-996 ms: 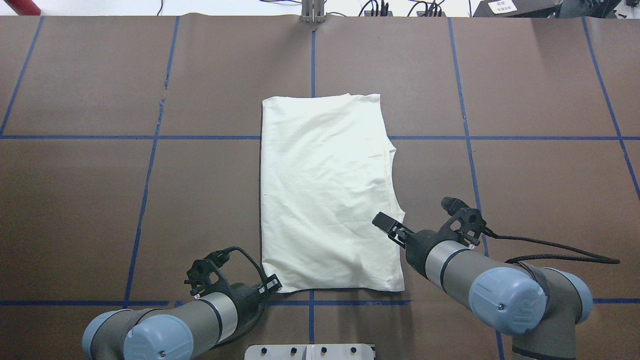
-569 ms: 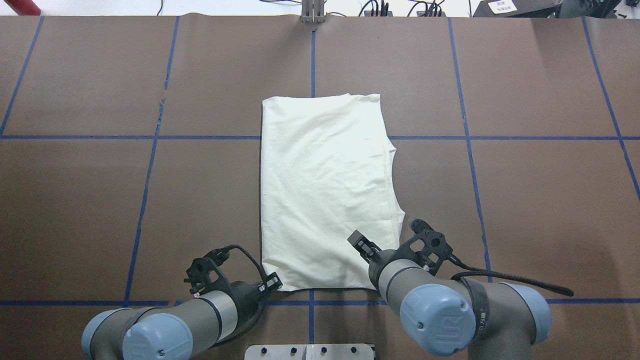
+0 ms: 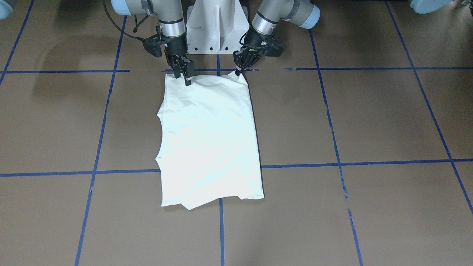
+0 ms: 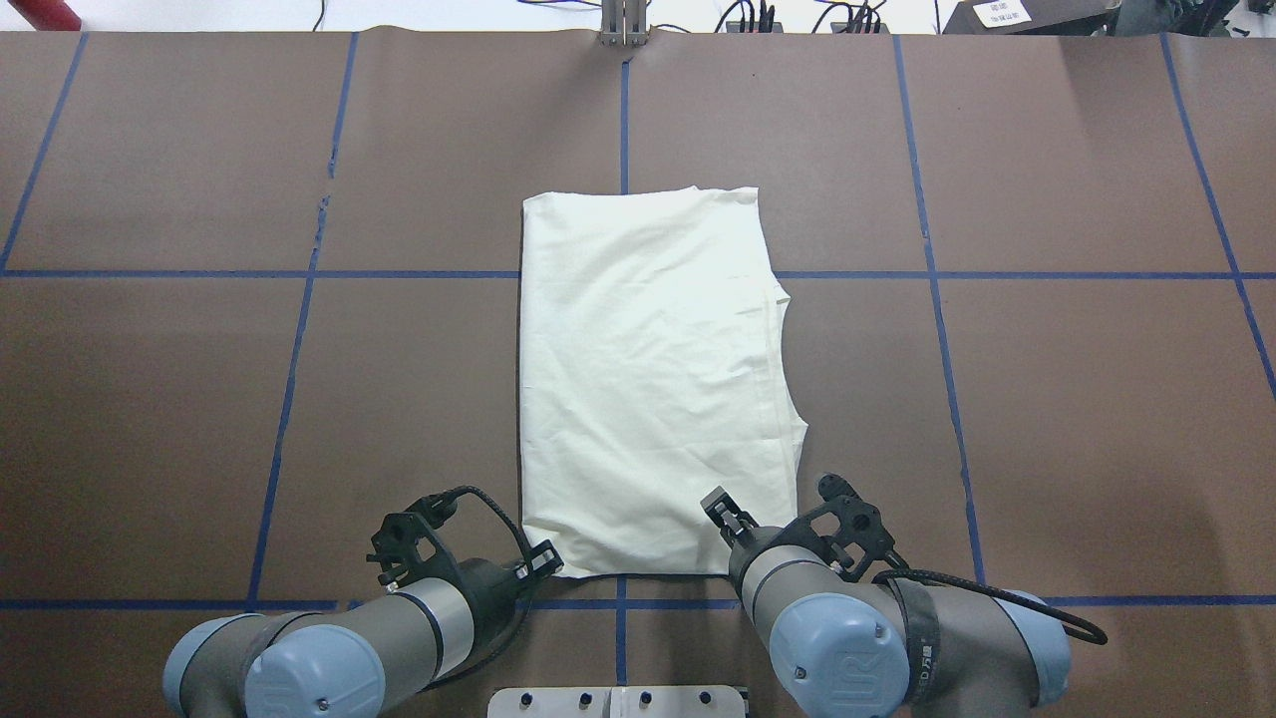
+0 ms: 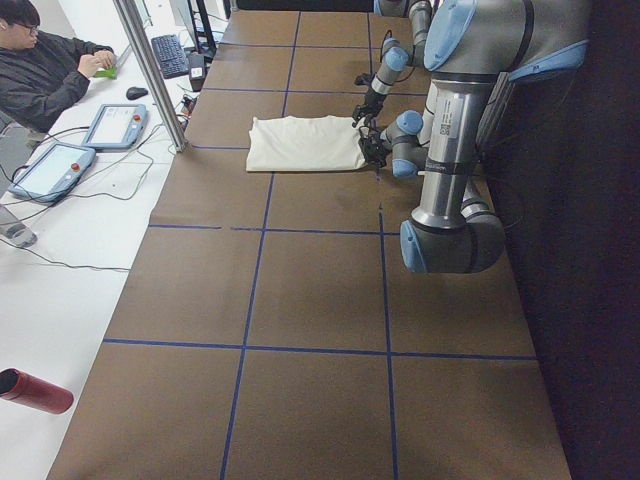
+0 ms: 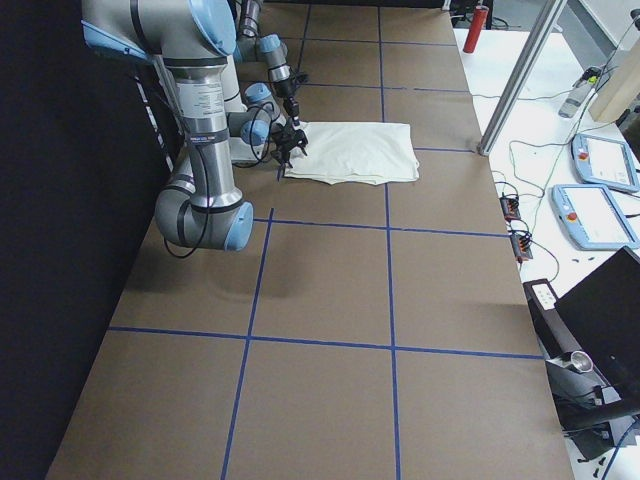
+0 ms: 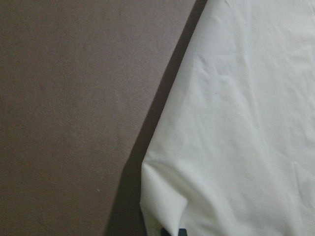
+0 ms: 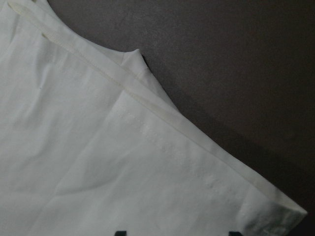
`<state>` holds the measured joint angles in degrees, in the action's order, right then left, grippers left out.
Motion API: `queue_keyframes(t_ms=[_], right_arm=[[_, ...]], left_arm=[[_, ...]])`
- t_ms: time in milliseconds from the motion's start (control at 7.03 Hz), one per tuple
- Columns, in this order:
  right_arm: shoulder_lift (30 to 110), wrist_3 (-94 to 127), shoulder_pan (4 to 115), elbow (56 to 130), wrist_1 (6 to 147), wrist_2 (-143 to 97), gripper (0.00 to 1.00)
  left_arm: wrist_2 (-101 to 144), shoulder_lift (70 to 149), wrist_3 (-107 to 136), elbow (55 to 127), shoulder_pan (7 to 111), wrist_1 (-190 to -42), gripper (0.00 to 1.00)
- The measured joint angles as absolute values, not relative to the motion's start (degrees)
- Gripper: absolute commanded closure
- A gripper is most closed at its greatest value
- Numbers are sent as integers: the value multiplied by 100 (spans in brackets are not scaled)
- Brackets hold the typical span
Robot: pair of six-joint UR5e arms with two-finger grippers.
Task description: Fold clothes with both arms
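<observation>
On the blue joint cap of the right arm point(image 4: 842, 663), near 5 o'clock in the overhead view: a "UR" mark, with lettering on the black strap point(image 4: 922, 638) beside it too small to read. At the middle of the brown, blue-taped surface point(image 4: 299, 399): a cream-white T-shirt point(image 4: 648, 379), folded into a tall rectangle, plain side up, lightly creased, its curved seamed edge toward 3 o'clock. At its 7 o'clock corner: left fingers point(image 4: 546, 561) closed, pinching the cloth. At its 5 o'clock corner: right fingers point(image 3: 184, 75) spread apart over the fabric, gripping nothing. Against a second ago: no shift of the left fingers or the T-shirt; for the right fingers, a move from beside the 4 o'clock edge back to that near corner.
</observation>
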<state>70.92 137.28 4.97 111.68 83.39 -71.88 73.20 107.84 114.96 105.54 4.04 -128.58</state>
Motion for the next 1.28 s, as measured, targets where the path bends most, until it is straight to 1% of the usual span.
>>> queue_keyframes(t_ms=[569,996,1138,1281], right_arm=[[7095,13743,445,11253,8498,-7257,21],[7070,13746,358,11155,8564,-7250,21],[7036,13746,351,11103,8563,-7240,26],[6993,13748,353,11081,8561,-7232,34]], left_arm=[[7313,10784,11490,10509,404,-12864,100],[7312,10784,11489,10510,404,-12865,100],[7312,10784,11491,10511,404,-12866,100],[7312,10783,11490,10511,404,-12867,100]])
